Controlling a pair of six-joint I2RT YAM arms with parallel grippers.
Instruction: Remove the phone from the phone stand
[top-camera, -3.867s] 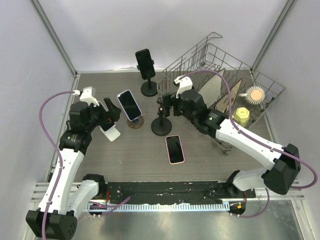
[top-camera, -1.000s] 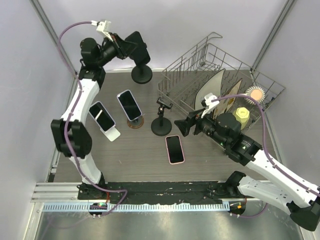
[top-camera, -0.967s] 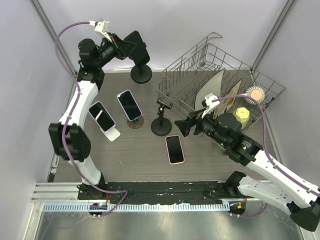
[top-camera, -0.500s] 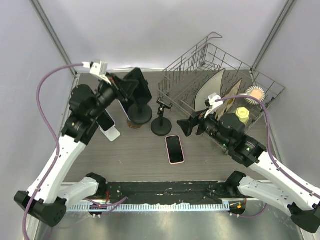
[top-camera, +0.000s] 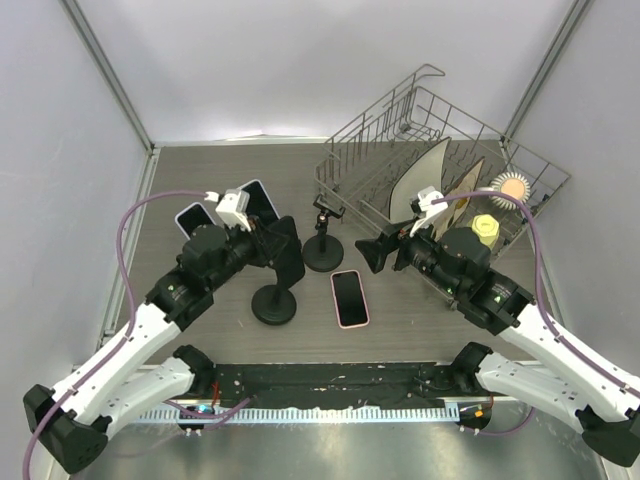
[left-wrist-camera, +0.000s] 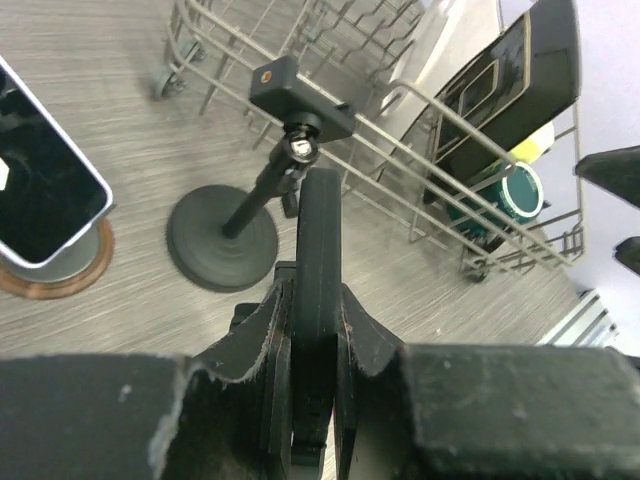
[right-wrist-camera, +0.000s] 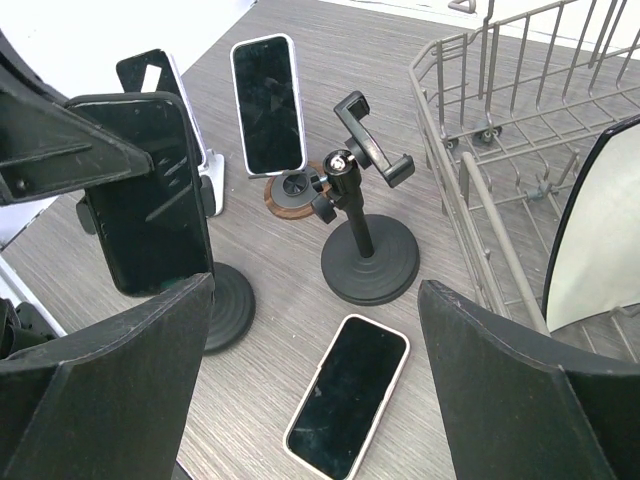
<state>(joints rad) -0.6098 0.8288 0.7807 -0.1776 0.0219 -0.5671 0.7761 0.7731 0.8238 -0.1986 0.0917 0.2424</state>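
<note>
A white-edged phone (top-camera: 350, 298) lies flat, screen up, near the front of the table (top-camera: 400, 330). Just left of it is the round base of the black stand (top-camera: 273, 303). On that stand the phone (right-wrist-camera: 140, 195) sits upright, with a black case, a dark screen and rounded corners. The left gripper (left-wrist-camera: 316, 310) is clamped tight across its thickness. The right gripper (top-camera: 370, 252) hangs spread wide, holding nothing, near an empty stand (top-camera: 322, 248). Farther back are a propped phone (right-wrist-camera: 267, 100) and a wire rack (top-camera: 400, 130).
</note>
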